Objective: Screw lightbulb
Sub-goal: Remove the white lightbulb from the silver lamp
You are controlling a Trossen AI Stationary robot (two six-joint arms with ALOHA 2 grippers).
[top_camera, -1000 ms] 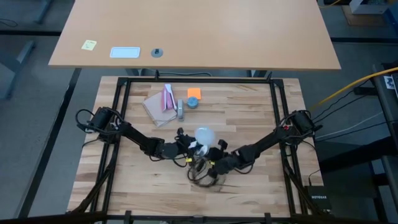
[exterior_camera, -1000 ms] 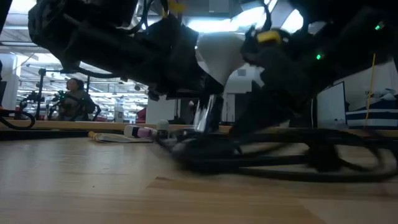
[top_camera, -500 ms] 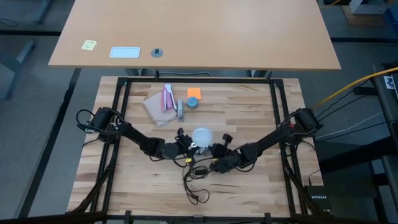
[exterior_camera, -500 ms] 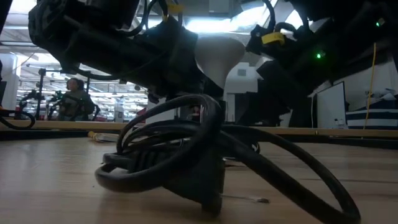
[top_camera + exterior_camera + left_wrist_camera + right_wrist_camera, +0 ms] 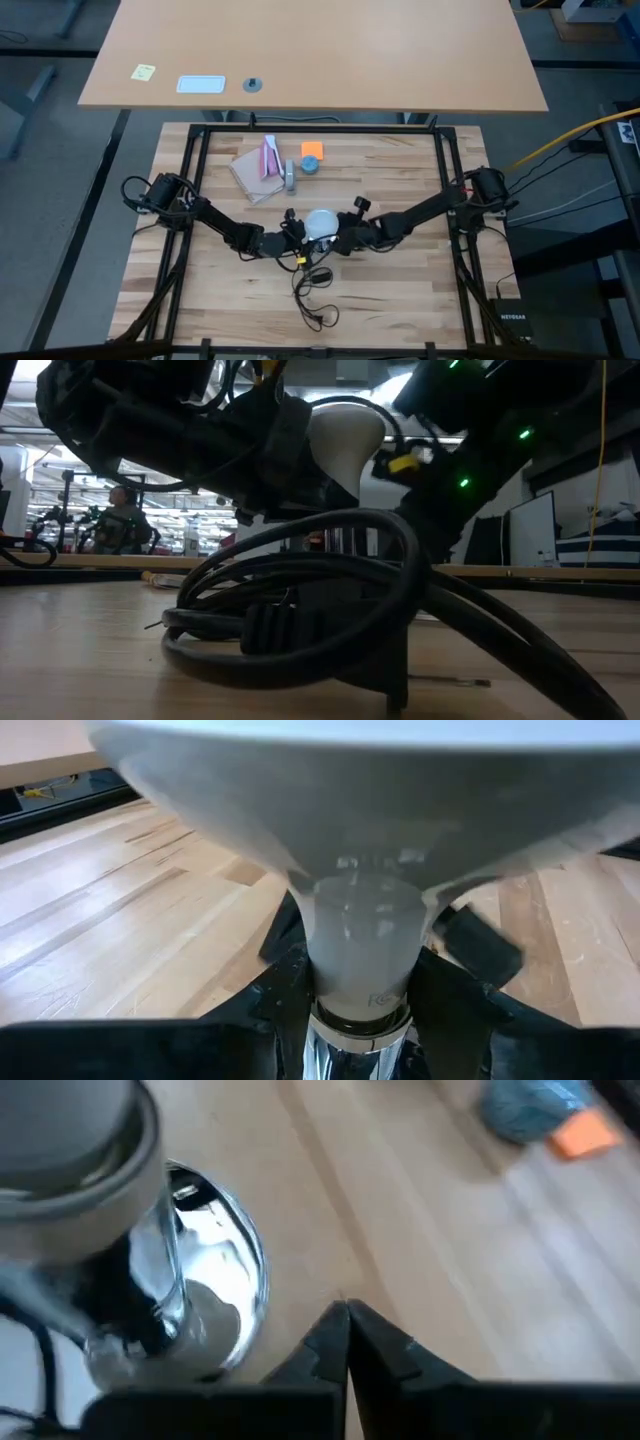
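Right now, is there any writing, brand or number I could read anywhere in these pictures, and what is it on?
"NETGEAR": on the small black box off the table's corner, tiny and only just legible.
Faint embossed lettering on the lightbulb neck: too blurred to read.
Yellow sticky note and white card on the far desk: too small to read.

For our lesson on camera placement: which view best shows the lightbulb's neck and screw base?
The left wrist view: the lightbulb fills it, its grey neck and the silver socket hiding its screw base seen close between that arm's dark fingers. The high view shows only its white globe from above, the low view its globe and taper among the arms, and the right wrist view its blurred neck and the silver socket.
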